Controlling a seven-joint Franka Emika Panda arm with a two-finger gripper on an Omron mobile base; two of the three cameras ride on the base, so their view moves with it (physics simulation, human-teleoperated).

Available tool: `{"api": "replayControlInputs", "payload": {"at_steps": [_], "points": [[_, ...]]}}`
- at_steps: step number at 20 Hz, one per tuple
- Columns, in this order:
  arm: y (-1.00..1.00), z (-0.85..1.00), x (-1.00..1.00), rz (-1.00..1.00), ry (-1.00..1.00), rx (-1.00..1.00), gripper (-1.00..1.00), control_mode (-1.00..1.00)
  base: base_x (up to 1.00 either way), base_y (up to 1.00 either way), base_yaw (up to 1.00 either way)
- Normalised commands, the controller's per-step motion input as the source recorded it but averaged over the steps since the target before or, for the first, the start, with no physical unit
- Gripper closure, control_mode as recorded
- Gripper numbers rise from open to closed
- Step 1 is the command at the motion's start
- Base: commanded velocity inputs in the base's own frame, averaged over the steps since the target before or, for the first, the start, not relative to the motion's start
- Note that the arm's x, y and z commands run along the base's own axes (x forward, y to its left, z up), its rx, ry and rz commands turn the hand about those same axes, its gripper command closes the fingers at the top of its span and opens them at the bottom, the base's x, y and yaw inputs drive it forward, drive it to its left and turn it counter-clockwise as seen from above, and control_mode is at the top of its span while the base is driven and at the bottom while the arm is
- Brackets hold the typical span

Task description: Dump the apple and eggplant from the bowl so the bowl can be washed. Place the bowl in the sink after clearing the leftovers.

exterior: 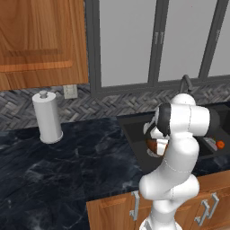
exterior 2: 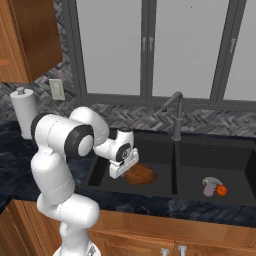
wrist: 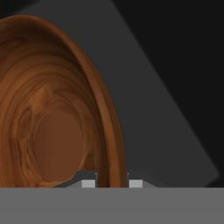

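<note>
The brown wooden bowl (exterior 2: 142, 174) lies low in the left basin of the black sink (exterior 2: 155, 139). My gripper (exterior 2: 119, 171) is shut on the bowl's rim at its left side. In the hand view the rim (wrist: 109, 144) runs between my two fingertips (wrist: 89, 183), and the glossy inside of the bowl (wrist: 48, 122) holds nothing. The red-orange apple (exterior 2: 222, 190) and the pale purple eggplant (exterior 2: 209, 185) lie together on the floor of the right basin. From the left base view, the arm hides most of the bowl (exterior: 154, 146); the apple (exterior: 220, 144) shows at the far right.
A dark gooseneck faucet (exterior 2: 175, 114) stands behind the divider between the basins. A paper towel roll (exterior: 47, 117) stands on the black marble counter (exterior: 67, 166) to the left. Windows and a wooden wall cabinet (exterior: 40, 40) are behind.
</note>
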Motion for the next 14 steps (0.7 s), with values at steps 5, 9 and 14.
{"api": "replayControlInputs", "payload": {"at_steps": [5, 9, 14], "points": [[-0.09, -0.41, 0.32, -0.01, 0.00, -0.01, 1.00, -1.00, 0.00, 0.00, 0.00], [-0.07, -0.41, 0.02, 0.00, 0.01, 0.00, 1.00, -1.00, 0.00, 0.00, 0.00], [-0.01, -0.37, 0.07, 0.00, 0.02, 0.00, 1.00, -1.00, 0.00, 0.00, 0.00]]}}
